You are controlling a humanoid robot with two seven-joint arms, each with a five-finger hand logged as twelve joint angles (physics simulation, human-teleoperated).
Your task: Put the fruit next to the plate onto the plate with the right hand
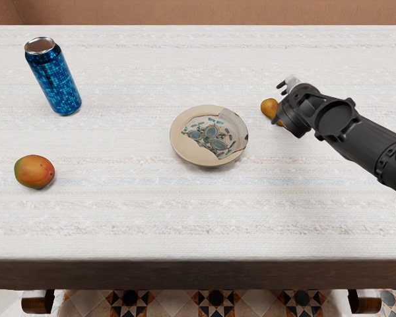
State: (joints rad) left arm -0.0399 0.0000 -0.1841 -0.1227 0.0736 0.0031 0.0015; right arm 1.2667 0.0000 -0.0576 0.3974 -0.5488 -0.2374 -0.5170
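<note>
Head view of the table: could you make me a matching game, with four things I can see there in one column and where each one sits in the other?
Things
1. blue mosaic-patterned metal can
2. red-and-green oval mango
3. round cream ceramic plate with teal pattern
4. small orange fruit

Places
A. middle of the white table
B. far left corner, standing upright
C. just right of the plate, partly hidden by the right hand
D. left side, nearer the front edge, lying alone

Pairs: 1-B, 2-D, 3-A, 4-C
</note>
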